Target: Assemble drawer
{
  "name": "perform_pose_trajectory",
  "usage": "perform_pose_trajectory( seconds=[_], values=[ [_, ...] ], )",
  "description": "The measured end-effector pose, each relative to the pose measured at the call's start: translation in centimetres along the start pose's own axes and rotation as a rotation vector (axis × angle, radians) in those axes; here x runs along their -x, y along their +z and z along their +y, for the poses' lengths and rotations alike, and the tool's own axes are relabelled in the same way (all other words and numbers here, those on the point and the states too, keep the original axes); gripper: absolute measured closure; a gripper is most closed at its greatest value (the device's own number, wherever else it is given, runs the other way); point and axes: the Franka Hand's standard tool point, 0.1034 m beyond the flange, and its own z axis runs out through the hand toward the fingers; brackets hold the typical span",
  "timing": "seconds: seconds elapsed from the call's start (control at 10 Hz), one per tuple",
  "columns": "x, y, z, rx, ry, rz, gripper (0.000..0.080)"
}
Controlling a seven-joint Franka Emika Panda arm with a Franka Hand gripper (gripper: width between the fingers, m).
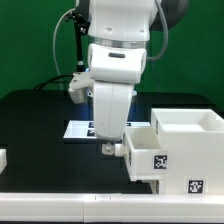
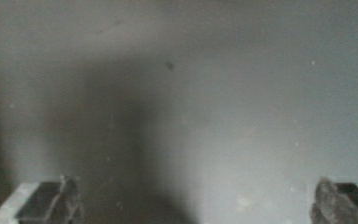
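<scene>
The white drawer box stands on the black table at the exterior view's right. A smaller white drawer tray with a marker tag on its front sits in or against the box's left side. My gripper points down just left of this tray, close above the table. In the wrist view the gripper is open wide. Its two dark fingertips show at the frame's corners with only bare dark table between them. No part shows in the wrist view.
The marker board lies on the table behind the arm. A small white piece shows at the exterior view's left edge. A white rail runs along the table's front.
</scene>
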Motion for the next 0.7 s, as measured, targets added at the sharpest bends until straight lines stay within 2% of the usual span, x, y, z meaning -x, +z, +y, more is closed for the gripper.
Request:
perform_pose_trajectory(
  seconds=[0.5,0.7],
  values=[
    [-3.6,-0.7,-0.2,0.011,0.013,0.008,0.015],
    [-4.0,-0.7,-0.3,0.012,0.014,0.007,0.015]
  ],
)
